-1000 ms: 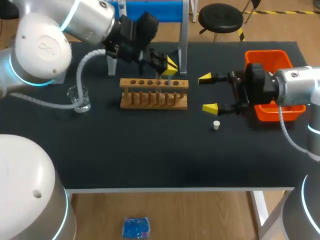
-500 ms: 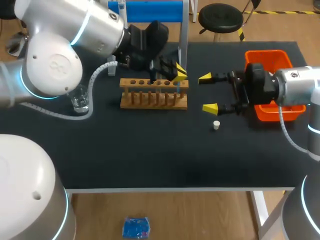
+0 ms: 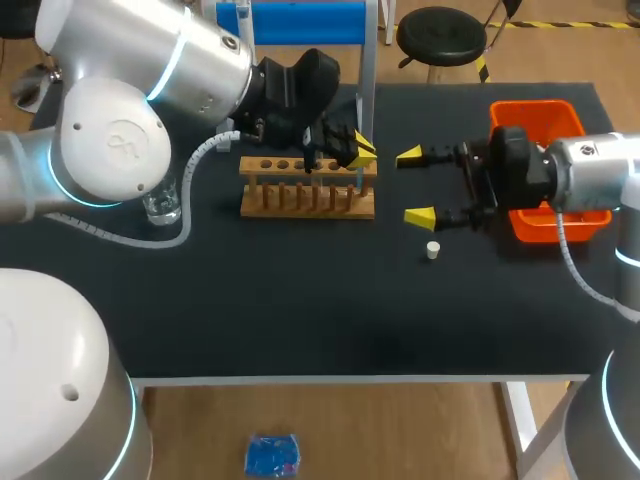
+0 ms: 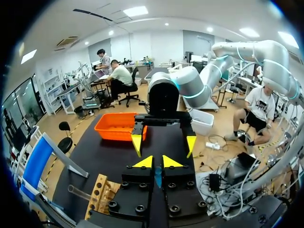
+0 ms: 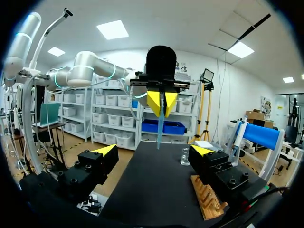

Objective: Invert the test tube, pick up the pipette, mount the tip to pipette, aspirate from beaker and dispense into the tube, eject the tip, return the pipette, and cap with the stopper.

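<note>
My left gripper (image 3: 357, 152) hangs over the right end of the wooden tube rack (image 3: 308, 186), shut on a thin clear test tube (image 5: 159, 124) that points straight down from its fingertips. In the left wrist view the tube (image 4: 157, 176) shows between the closed yellow tips of that gripper (image 4: 157, 162). My right gripper (image 3: 414, 186) stands open just right of the rack, level with the table and facing the left gripper (image 5: 161, 102), with nothing between its fingers. A small white stopper (image 3: 432, 250) lies on the table below the right gripper. A glass beaker (image 3: 161, 206) stands left of the rack.
An orange bin (image 3: 545, 112) sits at the table's right side behind my right wrist. A blue-topped stand (image 3: 300, 20) rises at the back edge behind the rack. The table's front half is bare black surface (image 3: 320, 310).
My left arm has carried the test tube slightly to the right, above the right part of the rack. My right arm has kept still.
</note>
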Tool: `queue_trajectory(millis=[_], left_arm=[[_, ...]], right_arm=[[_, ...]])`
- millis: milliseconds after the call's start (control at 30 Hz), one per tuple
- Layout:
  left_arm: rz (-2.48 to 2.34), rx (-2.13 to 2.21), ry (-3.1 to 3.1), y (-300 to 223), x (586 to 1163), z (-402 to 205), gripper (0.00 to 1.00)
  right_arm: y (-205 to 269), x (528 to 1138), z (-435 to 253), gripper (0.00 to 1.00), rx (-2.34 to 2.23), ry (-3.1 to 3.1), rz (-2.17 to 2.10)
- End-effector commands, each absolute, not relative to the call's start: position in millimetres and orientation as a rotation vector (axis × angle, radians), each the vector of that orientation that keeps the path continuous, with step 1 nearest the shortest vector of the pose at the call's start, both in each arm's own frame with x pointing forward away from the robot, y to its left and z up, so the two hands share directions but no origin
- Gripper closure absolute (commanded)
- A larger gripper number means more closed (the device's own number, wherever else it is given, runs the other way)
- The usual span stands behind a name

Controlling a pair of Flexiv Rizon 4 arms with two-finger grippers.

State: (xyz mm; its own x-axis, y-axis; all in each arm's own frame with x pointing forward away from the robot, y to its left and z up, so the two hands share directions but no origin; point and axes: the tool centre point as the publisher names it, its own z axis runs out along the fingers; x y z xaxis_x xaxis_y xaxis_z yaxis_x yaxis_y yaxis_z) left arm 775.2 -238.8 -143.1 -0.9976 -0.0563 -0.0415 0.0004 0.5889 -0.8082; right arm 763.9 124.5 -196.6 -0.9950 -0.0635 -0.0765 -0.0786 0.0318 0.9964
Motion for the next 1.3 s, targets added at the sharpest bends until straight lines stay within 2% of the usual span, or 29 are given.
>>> queue_trajectory(millis=[33, 1067, 1100, 1167, 1233, 1300], left_arm=[[-1.396, -0.049, 2.744, -240, 776, -143, 1.00], [-1.396, -0.049, 2.744, -240, 776, -143, 1.00], [-1.396, -0.049, 2.744, -240, 776, -143, 1.00], [-1.396, -0.049, 2.744, -240, 776, -143, 1.00], [-1.396, -0.049, 2.744, -240, 776, -143, 1.00], [-1.396, -0.049, 2.744, -240, 776, -143, 1.00]], right_arm=[[133, 755, -193, 0.00, -0.166, 2.239, 2.212], [191, 776, -181, 0.00, -0.187, 2.279, 2.295], [191, 776, -180, 0.06, -0.189, 2.278, 2.302], [191, 775, -180, 0.36, -0.185, 2.278, 2.313], [191, 775, -180, 0.57, -0.187, 2.281, 2.311], [191, 774, -180, 0.63, -0.185, 2.282, 2.312]])
